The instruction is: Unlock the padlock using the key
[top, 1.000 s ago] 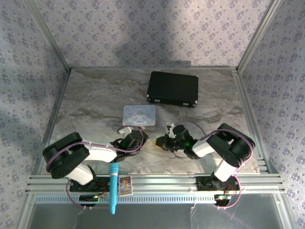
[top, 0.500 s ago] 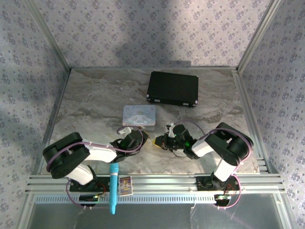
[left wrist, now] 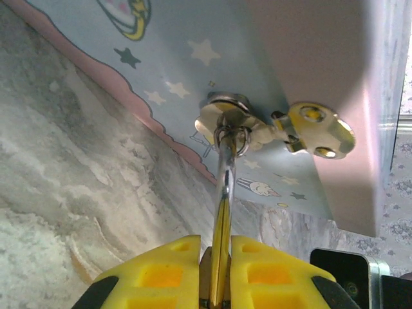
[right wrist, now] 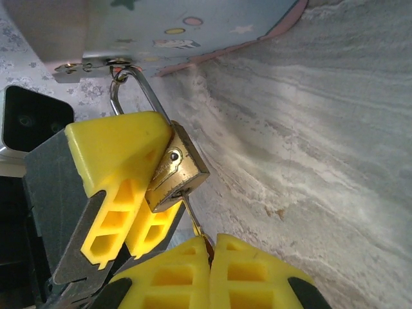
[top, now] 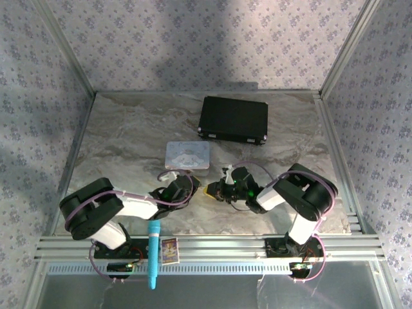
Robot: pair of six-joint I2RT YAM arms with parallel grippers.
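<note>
marble table [top: 129, 148] under the pastel tin [right wrist: 193, 26]: the right gripper [right wrist: 209, 248], clamped on the key [right wrist: 192, 222], has crept closer to the tin's hasp [right wrist: 84, 66], where the left gripper [left wrist: 215, 248] pinches the padlock [right wrist: 177, 170]; the key now reaches the padlock's base, probably ready to turn.

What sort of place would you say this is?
Probably a robot test cell: a left arm and right arm bolted to an aluminium rail, a marble-look table, and wallpapered panels in metal framing around it.
</note>
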